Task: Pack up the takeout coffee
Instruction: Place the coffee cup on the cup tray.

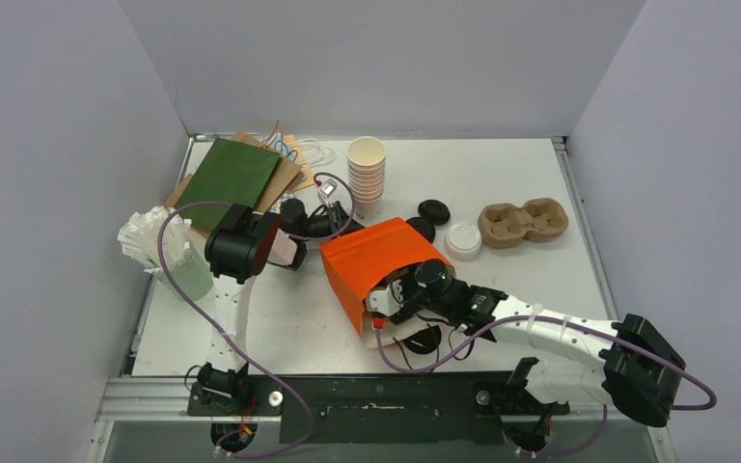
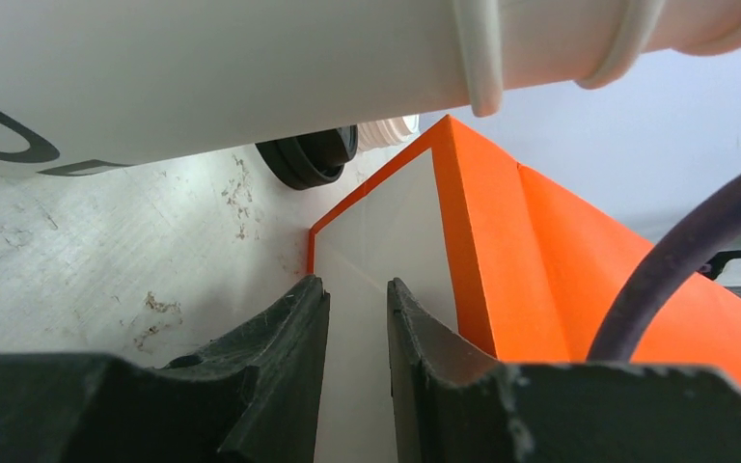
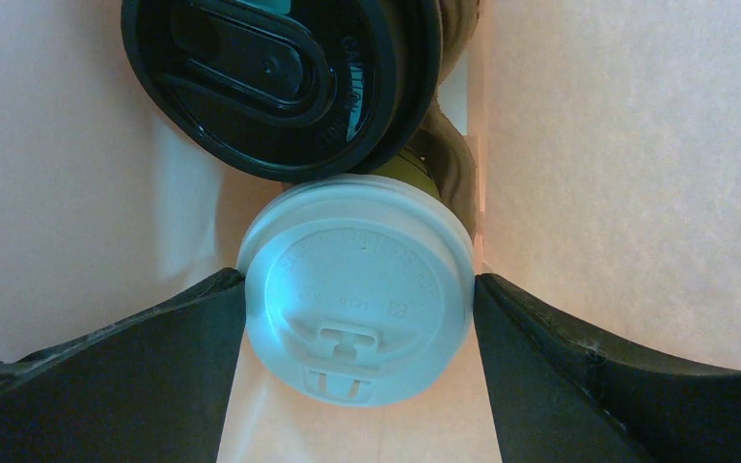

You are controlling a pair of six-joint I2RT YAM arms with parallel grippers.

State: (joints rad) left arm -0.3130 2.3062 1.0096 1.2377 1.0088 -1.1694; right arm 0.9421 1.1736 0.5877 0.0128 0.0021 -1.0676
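Right wrist view shows the right tool (image 3: 359, 289) reaching deep inside the orange bag (image 1: 371, 253). Its jaws are spread wide and pressed against both sides of the lid rim of the white-lidded cup (image 3: 357, 309), which it grips. The black-lidded cup (image 3: 280, 77) touches that lid's far edge, with a sliver of olive side showing between the two. The bag's pale inner walls stand close on either side of the tool, leaving little sideways room.

From above, the bag lies on its side on the tabletop (image 1: 280, 328) with its mouth toward the arm bases. The right arm enters through that mouth.

The left tool (image 2: 357, 289) sits at the bag's far left corner. Its jaws are a narrow slot apart, and a pale panel of the bag shows in the slot. The orange folded edge runs just right of it. I cannot tell whether the pads touch the paper.

Just beyond the bag's far edge stands the stack of lidless cups (image 1: 367, 169). Loose black lids (image 1: 433, 210) and a white lid (image 1: 463, 239) lie near the bag's far right corner, and a pulp carrier (image 1: 523, 222) lies farther right. Bare tabletop stretches along the bag's left side.
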